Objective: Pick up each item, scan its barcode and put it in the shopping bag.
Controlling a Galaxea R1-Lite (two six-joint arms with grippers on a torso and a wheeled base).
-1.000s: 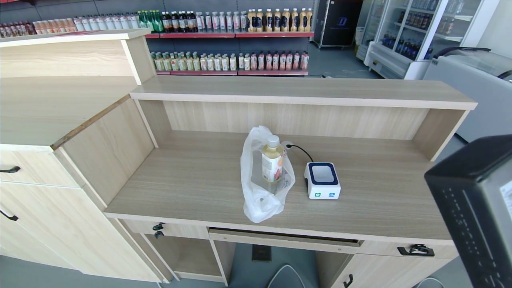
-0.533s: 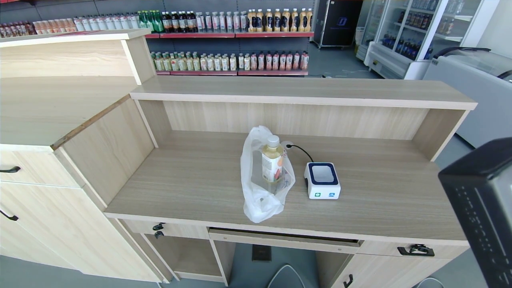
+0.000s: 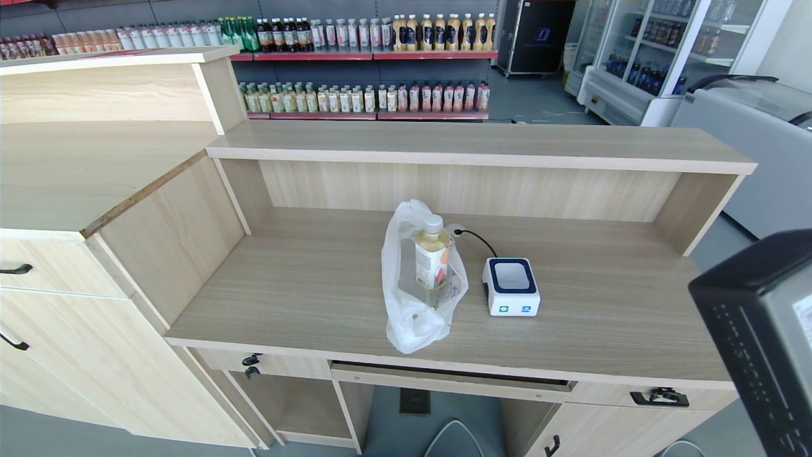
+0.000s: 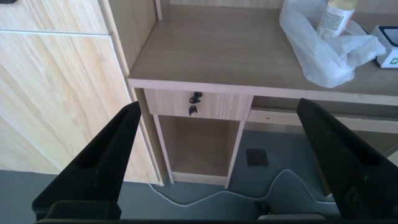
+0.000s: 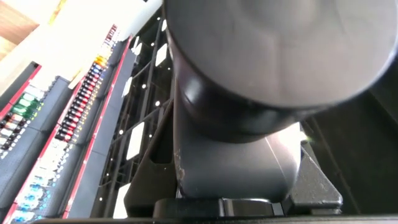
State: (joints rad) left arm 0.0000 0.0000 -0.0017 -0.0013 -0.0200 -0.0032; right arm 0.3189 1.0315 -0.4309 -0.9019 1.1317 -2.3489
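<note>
Left claw (image 4: 219, 106), spread wide and empty; ahead of it, the shopping bag (image 4: 317, 57) holds a bottle (image 4: 334, 15) beside the scanner (image 4: 388, 53).

Left gripper (image 4: 217, 106): held low and level, both fingers (image 4: 93, 168) spread wide apart, nothing between them. Right arm (image 3: 755, 343): raised at the robot's right side, dark boxy housing close to the head camera, tilted; a dark rounded object held in its gripper sits directly before the wrist lens

Beige-drink bottle (image 3: 432, 260) w/ white cap upright in white plastic bag (image 3: 412, 324), scanner (image 3: 511, 285) just beside.
</note>
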